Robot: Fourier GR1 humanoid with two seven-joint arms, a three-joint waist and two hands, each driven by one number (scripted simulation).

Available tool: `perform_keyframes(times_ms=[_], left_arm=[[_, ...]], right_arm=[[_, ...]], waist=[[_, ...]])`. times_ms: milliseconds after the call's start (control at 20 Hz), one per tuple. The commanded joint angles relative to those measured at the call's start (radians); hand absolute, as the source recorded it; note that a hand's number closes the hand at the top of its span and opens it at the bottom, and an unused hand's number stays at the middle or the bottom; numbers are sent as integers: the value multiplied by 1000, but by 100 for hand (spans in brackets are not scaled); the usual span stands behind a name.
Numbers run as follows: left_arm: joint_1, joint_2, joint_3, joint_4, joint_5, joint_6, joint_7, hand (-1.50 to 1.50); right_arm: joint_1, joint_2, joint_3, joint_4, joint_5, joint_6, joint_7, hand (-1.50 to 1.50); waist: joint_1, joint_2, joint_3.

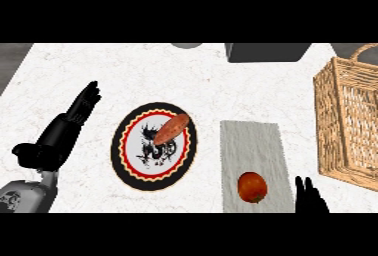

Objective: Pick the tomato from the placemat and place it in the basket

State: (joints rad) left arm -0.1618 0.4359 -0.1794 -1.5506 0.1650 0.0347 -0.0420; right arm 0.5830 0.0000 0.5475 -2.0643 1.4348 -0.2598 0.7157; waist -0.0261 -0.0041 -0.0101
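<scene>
Tomato not yet picked, lying on the grey placemat.
I see my right hand just beside it, fingers straight, holding nothing; left hand rests open; the basket awaits, so everything remains.

Round plate with black rim, red-and-yellow scalloped ring and white centre with black drawing sits left of middle on white speckled counter. Orange-brown oblong sweet potato lies tilted on plate's upper right part. Dark grey box and grey round object touch counter's far edge, both cut off.
</scene>
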Motion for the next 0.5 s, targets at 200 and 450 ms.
perform_keyframes(times_ms=[200,450], left_arm=[[-45,-34,-7,-15,-23,5,56,0],[-26,-61,-3,-23,-37,-28,48,0]], right_arm=[[-22,0,310,-347,268,377,317,-150],[-259,0,253,-167,180,278,444,-150]], waist=[[21,4,9],[30,7,10]])
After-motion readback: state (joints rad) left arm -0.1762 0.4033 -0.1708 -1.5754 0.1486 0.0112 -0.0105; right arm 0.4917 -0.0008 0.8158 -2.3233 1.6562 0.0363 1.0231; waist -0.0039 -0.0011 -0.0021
